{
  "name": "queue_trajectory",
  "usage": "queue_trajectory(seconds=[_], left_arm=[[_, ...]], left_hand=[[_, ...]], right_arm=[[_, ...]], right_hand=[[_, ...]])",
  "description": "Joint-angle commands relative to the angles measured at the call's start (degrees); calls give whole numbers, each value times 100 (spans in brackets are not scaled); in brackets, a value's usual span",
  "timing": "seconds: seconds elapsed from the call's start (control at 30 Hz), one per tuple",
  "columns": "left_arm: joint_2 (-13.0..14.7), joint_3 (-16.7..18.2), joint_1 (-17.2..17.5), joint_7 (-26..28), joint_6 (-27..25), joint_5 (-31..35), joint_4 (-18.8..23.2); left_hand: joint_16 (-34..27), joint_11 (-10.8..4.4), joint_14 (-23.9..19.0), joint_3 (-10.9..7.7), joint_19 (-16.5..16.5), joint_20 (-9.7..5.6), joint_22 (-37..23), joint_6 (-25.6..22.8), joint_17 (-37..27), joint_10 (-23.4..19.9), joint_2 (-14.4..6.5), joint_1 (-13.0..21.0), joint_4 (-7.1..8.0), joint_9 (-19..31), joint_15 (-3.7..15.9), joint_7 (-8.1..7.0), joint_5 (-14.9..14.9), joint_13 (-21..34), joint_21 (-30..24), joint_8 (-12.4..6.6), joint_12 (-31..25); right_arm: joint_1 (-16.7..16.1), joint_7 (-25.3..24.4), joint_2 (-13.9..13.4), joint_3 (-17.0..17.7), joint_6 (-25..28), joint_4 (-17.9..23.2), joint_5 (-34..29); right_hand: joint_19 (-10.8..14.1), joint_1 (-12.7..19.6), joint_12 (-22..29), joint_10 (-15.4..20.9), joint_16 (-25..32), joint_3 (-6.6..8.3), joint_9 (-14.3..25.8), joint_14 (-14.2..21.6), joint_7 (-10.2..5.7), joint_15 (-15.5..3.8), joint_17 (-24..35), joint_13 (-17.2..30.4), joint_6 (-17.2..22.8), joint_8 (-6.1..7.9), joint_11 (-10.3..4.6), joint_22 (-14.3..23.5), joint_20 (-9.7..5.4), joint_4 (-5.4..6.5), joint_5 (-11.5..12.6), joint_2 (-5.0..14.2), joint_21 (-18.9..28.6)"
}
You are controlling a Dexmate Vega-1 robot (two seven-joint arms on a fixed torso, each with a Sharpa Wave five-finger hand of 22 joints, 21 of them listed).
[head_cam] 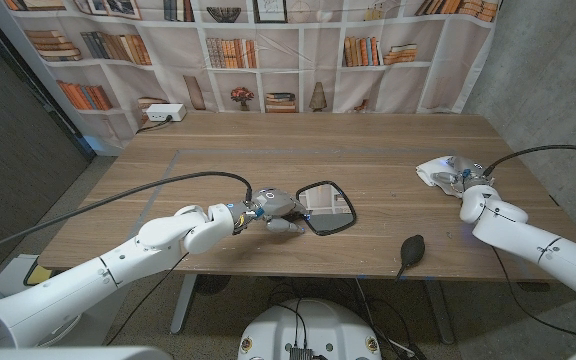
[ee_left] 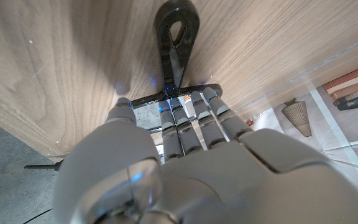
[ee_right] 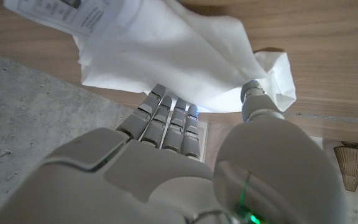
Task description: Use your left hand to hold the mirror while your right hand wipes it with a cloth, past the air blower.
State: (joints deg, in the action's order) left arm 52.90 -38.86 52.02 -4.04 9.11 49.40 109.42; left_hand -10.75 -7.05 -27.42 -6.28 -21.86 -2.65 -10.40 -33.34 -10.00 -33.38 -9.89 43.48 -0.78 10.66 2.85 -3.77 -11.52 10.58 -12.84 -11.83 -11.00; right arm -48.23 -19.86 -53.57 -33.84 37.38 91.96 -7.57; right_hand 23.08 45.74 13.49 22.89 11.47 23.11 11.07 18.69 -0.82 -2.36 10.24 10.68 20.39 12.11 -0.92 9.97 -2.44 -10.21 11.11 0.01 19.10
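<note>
Printed bookshelves on a backdrop hang behind the wooden worktop (head_cam: 268, 150), where a white power strip (head_cam: 162, 114) sits at the far left corner. Near the front edge, a little right of centre, lies the black-framed mirror (head_cam: 327, 208), and the left hand (head_cam: 271, 210) is right against its left side. The left wrist view shows the fingers (ee_left: 191, 115) reaching over the mirror's rim (ee_left: 185, 93) onto the glass with the thumb at the edge, though a firm hold cannot be told. Far off at the right side, the white cloth (head_cam: 446, 171) lies crumpled, and the right hand (head_cam: 471, 186) is at its near edge; in the right wrist view its fingertips (ee_right: 166, 106) and thumb touch the cloth (ee_right: 179, 50), spread rather than closed. A black air blower (head_cam: 410, 250) lies near the front edge, between mirror and right arm.
</note>
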Motion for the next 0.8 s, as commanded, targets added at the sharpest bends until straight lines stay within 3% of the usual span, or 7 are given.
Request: queue_trajectory(seconds=[0.03, 0.17, 0.27, 0.37, 0.53, 0.7, 0.8], left_arm=[[7, -3, 23, 54, 0, 23, 6], [18, 0, 28, 64, 4, 38, 8], [20, 5, 31, 82, 9, 34, 1], [20, 7, 32, 102, 17, 34, -9], [17, 5, 35, 105, 9, 43, -16], [16, 10, 39, 131, 4, 44, -24], [15, 13, 42, 140, -3, 44, -24]], left_hand=[[14, 6, 21, -43, 33, -99, -12, 36, -28, 44, 14, 5, 6, 1, 446, -31, -18, 14, 16, 46, 18], [12, -9, 18, -52, 35, -91, -12, 52, -28, 44, 17, 7, 6, 1, 445, -34, -17, 14, 19, 52, 16], [11, 12, 18, -62, 39, -86, -12, 52, -27, 62, 20, 9, 6, 2, 446, -41, -17, 15, 22, 53, 21], [12, 4, 21, -68, 41, -86, -12, 51, -27, 67, 22, 10, 6, 3, 445, -51, -17, 15, 24, 53, 21], [11, -5, 18, -81, 43, -81, -11, 58, -26, 75, 25, 13, 5, 3, 440, -65, -17, 15, 27, 55, 22], [10, -9, 16, -91, 48, -77, -11, 57, -26, 81, 27, 17, 4, 4, 442, -61, -17, 15, 31, 55, 22], [11, -20, 19, -103, 51, -74, -11, 50, -25, 77, 27, 22, 3, 5, 440, -56, -19, 16, 33, 52, 19]], right_arm=[[114, -23, 167, -98, 401, -49, 146], [128, -200, 220, -162, 487, -54, 65], [162, -296, 245, -246, 582, -43, -41], [209, -359, 289, -301, 729, -17, -113], [275, -388, 300, -367, 784, 22, -180], [321, -456, 333, -412, 815, 38, -245], [341, -467, 327, -457, 750, 21, -292]], right_hand=[[440, 261, 88, 261, 103, -30, 25, 299, 26, -237, 25, 16, 279, 94, 20, 17, -452, 44, -55, 4, 93], [1254, 687, 216, 765, 300, -94, 34, 975, -115, -530, 93, 18, 777, 184, -105, 49, -812, 80, -97, 147, 304], [1610, 910, 287, 1051, 427, -66, 39, 1412, -247, -708, 131, 18, 1078, 240, -222, 82, -960, 88, -81, 295, 431], [2020, 1024, 380, 1400, 617, -92, 40, 2007, -357, -931, 198, 20, 1496, 329, -368, 158, -1020, 151, -87, 448, 639], [2659, 1413, 603, 2223, 933, -154, 47, 3054, -539, -1071, 360, 30, 2298, 467, -510, 323, -1047, 98, -101, 576, 1106], [3003, 1930, 684, 2682, 1102, -187, 97, 3664, -657, -1118, 533, 46, 2715, 504, -629, 491, -1036, 44, -103, 618, 1538], [3025, 2124, 733, 2896, 1141, -230, 179, 3794, -700, -1127, 608, 61, 2827, 547, -692, 557, -1042, 34, -101, 600, 1683]])
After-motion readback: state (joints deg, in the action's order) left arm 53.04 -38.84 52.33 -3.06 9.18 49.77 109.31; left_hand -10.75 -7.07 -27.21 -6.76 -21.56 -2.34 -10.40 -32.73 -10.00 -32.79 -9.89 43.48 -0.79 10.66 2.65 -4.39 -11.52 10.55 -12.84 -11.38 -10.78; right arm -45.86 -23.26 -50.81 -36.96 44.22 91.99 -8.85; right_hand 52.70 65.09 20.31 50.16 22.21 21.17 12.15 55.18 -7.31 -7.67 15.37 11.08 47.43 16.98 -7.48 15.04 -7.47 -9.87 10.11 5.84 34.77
